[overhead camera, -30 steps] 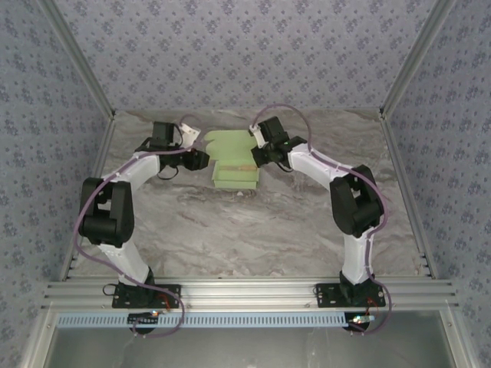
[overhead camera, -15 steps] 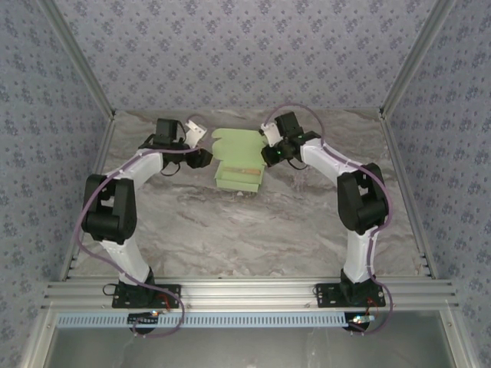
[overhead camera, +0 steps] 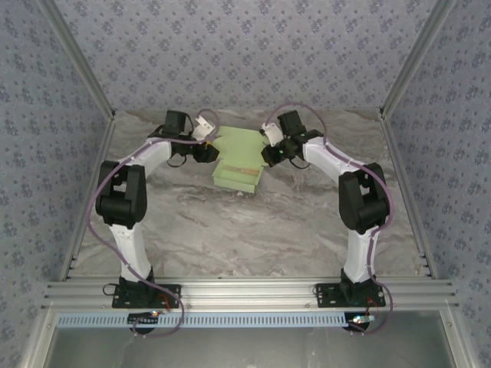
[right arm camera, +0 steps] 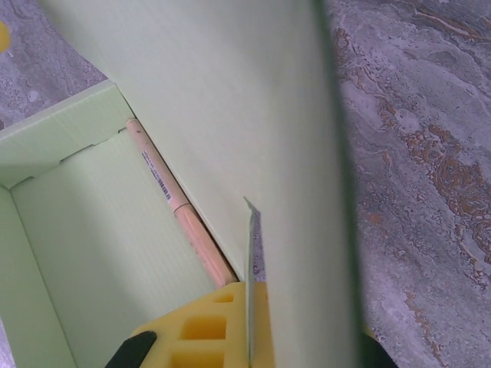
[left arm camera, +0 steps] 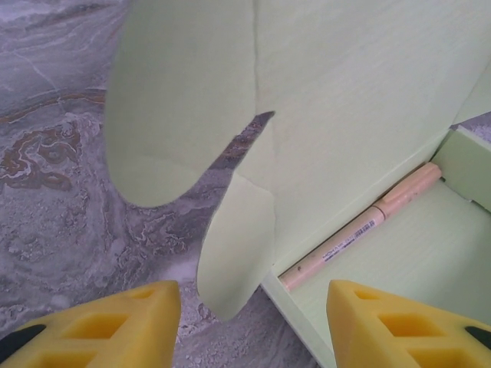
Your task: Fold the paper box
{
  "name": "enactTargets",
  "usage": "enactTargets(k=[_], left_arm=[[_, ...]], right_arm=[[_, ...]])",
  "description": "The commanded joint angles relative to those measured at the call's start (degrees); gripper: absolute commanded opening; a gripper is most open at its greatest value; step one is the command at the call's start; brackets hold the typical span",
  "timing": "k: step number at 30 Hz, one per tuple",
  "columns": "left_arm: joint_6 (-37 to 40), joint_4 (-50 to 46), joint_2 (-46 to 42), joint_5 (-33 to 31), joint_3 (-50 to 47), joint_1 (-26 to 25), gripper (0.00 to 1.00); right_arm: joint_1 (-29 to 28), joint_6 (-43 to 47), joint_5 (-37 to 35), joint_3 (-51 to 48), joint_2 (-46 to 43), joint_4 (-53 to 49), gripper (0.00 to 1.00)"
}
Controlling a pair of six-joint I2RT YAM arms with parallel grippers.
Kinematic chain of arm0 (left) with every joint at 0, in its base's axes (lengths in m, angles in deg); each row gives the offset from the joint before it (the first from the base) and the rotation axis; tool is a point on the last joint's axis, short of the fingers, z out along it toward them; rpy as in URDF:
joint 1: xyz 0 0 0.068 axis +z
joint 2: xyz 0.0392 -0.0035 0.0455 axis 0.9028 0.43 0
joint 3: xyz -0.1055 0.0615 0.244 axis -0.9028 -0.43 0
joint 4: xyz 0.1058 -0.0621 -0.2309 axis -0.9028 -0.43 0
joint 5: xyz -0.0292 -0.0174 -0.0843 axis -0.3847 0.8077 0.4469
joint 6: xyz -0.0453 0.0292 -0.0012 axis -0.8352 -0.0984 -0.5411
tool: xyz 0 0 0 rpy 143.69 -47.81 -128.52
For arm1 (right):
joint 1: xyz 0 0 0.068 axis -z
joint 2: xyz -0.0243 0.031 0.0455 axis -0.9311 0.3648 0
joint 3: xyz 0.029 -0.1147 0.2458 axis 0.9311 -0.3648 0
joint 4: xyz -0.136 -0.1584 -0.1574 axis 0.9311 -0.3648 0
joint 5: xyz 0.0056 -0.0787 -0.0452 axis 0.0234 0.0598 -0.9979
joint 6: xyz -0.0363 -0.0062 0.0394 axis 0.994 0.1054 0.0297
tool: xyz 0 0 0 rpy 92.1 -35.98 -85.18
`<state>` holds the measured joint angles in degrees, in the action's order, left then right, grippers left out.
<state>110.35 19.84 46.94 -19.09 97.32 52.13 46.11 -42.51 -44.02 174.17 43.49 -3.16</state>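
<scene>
Evidently the paper box (overhead camera: 239,172) is half formed. Its tray sits on the tabletop (overhead camera: 230,238) between the two hands, with the lid panel raised at the far wall. The right hand (right arm camera: 249,326) is pinched tight on the thin edge of a card flap at the lid's side, the card running straight between its yellow pads (right arm camera: 230,299). That grip looks meant to hold the lid up and steady while the other side is worked. The left hand (left arm camera: 253,314) stands at a middling width with nothing in it. Just ahead of it hang two rounded tabs (left arm camera: 180,115), the smaller one dipping toward the gap between its fingers. My guess is that it is lining up to take or tuck that tab. A tan stick (left arm camera: 360,230) lies inside the tray along the lid's crease, ahead and to the right of the left hand, perhaps to keep the fold line crisp.
</scene>
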Motion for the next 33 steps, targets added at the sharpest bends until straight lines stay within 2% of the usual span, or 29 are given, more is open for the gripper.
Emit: enactTargets(k=[1,10,16,21,23,30,33], left_arm=[[2.08,-3.1,1.98,2.09,3.16,-0.25,0.53],[3.83,-9.02,5.91,4.69,9.5,-1.36,0.42],[3.41,-10.78,6.98,5.01,11.27,-1.57,0.25],[-0.48,-9.14,6.97,3.38,11.39,-1.74,0.12],[-1.84,-8.86,6.63,1.93,11.02,-1.66,0.11],[-2.52,-9.89,5.42,0.36,9.97,-1.22,0.25],[-2.51,-9.9,5.49,0.56,9.99,-1.22,0.23]], right_arm=[[0.52,1.25,1.73,1.84,-0.95,-1.35,0.03],[0.49,1.13,1.83,2.09,-0.54,-1.13,0.03],[0.52,0.63,1.56,2.09,-0.27,-0.82,0.03],[0.09,-0.92,0.42,2.16,-0.11,-0.14,0.02],[-0.06,-1.37,-0.6,2.19,-0.13,-0.27,0.02],[-0.19,-0.52,-1.77,2.78,0.21,-1.26,0.02],[-0.35,-0.38,-1.88,3.1,0.36,-1.46,0.02]])
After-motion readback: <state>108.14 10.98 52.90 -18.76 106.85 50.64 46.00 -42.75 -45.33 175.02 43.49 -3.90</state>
